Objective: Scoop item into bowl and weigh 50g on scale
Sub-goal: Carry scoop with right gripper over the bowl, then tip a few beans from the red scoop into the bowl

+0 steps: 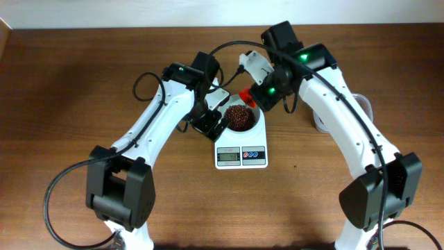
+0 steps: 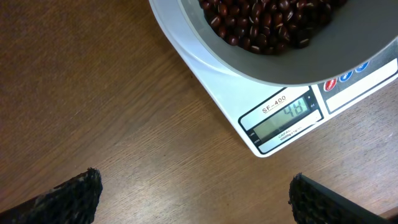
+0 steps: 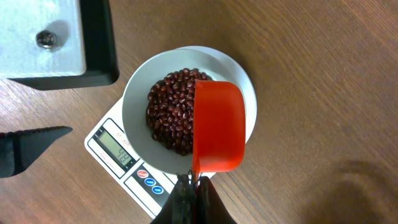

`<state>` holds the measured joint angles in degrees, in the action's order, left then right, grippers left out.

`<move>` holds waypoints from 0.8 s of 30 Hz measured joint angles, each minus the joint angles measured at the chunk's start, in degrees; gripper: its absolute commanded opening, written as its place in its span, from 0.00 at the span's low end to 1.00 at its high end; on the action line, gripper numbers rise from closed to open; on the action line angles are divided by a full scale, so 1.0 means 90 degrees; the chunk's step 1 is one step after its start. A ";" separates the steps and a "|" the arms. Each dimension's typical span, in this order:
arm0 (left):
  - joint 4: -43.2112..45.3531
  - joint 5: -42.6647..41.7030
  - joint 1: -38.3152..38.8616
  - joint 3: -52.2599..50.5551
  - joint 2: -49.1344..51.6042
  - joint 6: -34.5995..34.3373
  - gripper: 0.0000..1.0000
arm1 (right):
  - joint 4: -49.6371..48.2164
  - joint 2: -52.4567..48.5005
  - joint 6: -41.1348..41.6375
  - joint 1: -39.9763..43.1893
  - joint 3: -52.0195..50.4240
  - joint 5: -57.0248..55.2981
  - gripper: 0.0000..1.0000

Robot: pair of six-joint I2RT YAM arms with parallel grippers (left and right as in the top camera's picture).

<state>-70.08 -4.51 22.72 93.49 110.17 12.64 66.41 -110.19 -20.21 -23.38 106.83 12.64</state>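
The white bowl (image 1: 255, 125) stands on the white scale (image 1: 241, 157) and holds a heap of reddish-brown beans (image 1: 238, 117). My right gripper (image 1: 251, 97) is shut on the handle of a red scoop (image 3: 217, 127), tilted over the bowl's right side (image 3: 140, 118) above the beans (image 3: 171, 112). My left gripper (image 1: 208, 125) is open and empty, well above the table just left of the scale. In the left wrist view its fingers (image 2: 193, 199) frame bare wood, with the bowl (image 2: 280, 74), beans (image 2: 267, 22) and scale display (image 2: 283, 118) ahead. The display seems to read 48.
A clear plastic tub (image 1: 320, 123) sits right of the scale, mostly hidden behind the right arm. The left gripper's body (image 3: 56, 37) hangs close to the bowl's left side. The scale's buttons (image 3: 149, 180) face the table's front.
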 measured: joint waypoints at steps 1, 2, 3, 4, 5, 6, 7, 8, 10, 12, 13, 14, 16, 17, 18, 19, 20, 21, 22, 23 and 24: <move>0.0000 0.0000 0.0000 0.0000 0.0000 0.0000 0.99 | -0.0049 0.0000 0.0000 -0.0041 0.0000 -0.0092 0.04; 0.0000 0.0000 0.0000 0.0000 0.0000 0.0000 0.99 | -0.0044 0.0000 -0.0117 -0.0049 0.0002 -0.0066 0.04; 0.0002 0.0000 0.0000 0.0000 0.0000 0.0000 0.99 | -0.0056 0.0000 -0.0248 -0.0053 0.0002 -0.0068 0.04; 0.0000 0.0000 0.0000 0.0000 0.0000 0.0000 0.99 | -0.0124 0.0000 -0.0214 -0.0058 0.0002 -0.0087 0.04; 0.0000 0.0000 0.0000 0.0000 0.0000 0.0000 0.99 | -0.0109 0.0000 -0.0260 -0.0061 0.0002 -0.0046 0.04; 0.0000 0.0000 0.0000 0.0000 0.0000 0.0000 0.99 | -0.0136 0.0000 -0.0279 -0.0070 0.0005 -0.0039 0.04; 0.0000 0.0000 0.0000 0.0000 0.0000 0.0000 0.99 | -0.0187 0.0000 -0.0248 -0.0075 0.0007 -0.0027 0.04; 0.0002 0.0000 0.0000 0.0000 0.0000 0.0000 0.99 | -0.0134 0.0000 -0.0325 -0.0078 0.0007 0.0114 0.04; 0.0000 0.0000 0.0000 0.0000 0.0000 0.0000 0.99 | -0.0138 0.0000 -0.0325 -0.0087 0.0012 0.0073 0.04; 0.0000 0.0000 0.0000 0.0000 0.0000 0.0000 0.99 | -0.0172 0.0000 -0.0289 -0.0109 0.0012 -0.0046 0.04; 0.0000 0.0000 0.0000 0.0000 0.0000 0.0000 0.99 | -0.0078 0.0000 -0.0398 -0.0117 0.0012 -0.0044 0.04; 0.0000 0.0000 0.0000 0.0000 0.0000 0.0000 0.99 | -0.0153 0.0000 -0.0367 -0.0124 0.0012 -0.0114 0.04; 0.0000 0.0000 0.0000 0.0000 0.0000 0.0000 0.99 | -0.0197 0.0000 -0.0240 -0.0124 0.0012 -0.0238 0.04; 0.0000 0.0000 0.0000 0.0000 0.0000 0.0000 0.99 | -0.0245 0.0000 -0.0104 -0.0124 0.0012 -0.0355 0.04; 0.0000 0.0000 0.0000 0.0000 0.0000 0.0000 0.99 | -0.0136 0.0000 -0.0187 -0.0124 0.0015 -0.0291 0.04; 0.0002 0.0000 0.0000 0.0000 0.0000 0.0000 0.99 | -0.0100 0.0000 -0.0287 -0.0141 0.0012 -0.0277 0.04; 0.0000 0.0000 0.0000 0.0000 0.0000 0.0000 0.99 | -0.0124 0.0000 -0.0245 -0.0153 0.0012 -0.0282 0.04; 0.0000 0.0000 0.0000 0.0000 0.0000 0.0000 0.99 | -0.0121 0.0000 -0.0231 -0.0153 0.0012 -0.0284 0.04; 0.0000 0.0000 0.0000 0.0000 0.0000 0.0000 0.99 | -0.0121 0.0000 -0.0226 -0.0153 0.0015 -0.0282 0.04; 0.0000 0.0000 0.0000 0.0000 0.0000 0.0000 0.99 | -0.0124 0.0000 -0.0223 -0.0153 0.0015 -0.0284 0.04; 0.0000 0.0000 0.0000 0.0000 0.0000 0.0000 0.99 | -0.0124 0.0000 -0.0221 -0.0153 0.0015 -0.0282 0.04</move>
<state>-70.08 -4.51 22.72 93.49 110.17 12.64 65.30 -110.19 -22.20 -24.75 106.96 10.11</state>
